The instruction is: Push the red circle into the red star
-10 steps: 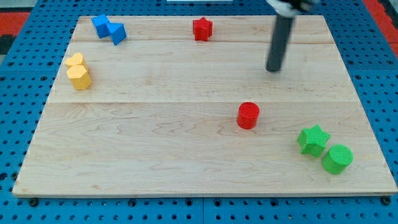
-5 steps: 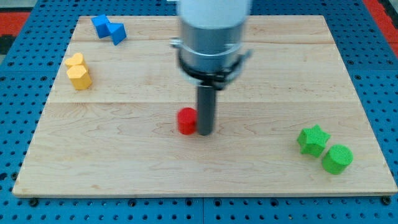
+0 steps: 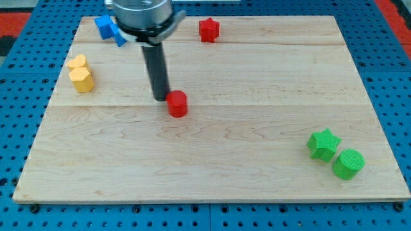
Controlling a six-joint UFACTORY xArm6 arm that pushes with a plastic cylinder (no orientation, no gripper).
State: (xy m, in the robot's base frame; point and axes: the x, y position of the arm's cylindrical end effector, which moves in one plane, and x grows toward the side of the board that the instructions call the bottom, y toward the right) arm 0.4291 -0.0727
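The red circle [image 3: 178,104] sits on the wooden board a little left of centre. The red star [image 3: 208,29] sits near the board's top edge, up and to the right of the circle. My tip [image 3: 160,97] rests on the board just left of the red circle and slightly above it, touching or nearly touching its side. The rod rises from the tip toward the view's top, where the arm's body hides part of the blue blocks.
Two blue blocks [image 3: 106,27] sit at the top left, partly hidden by the arm. Two yellow blocks [image 3: 80,73] sit at the left edge. A green star [image 3: 323,144] and a green circle [image 3: 349,163] sit at the bottom right.
The red circle has moved left, then slightly up and left. My tip has swung from the circle's right side to its upper left side.
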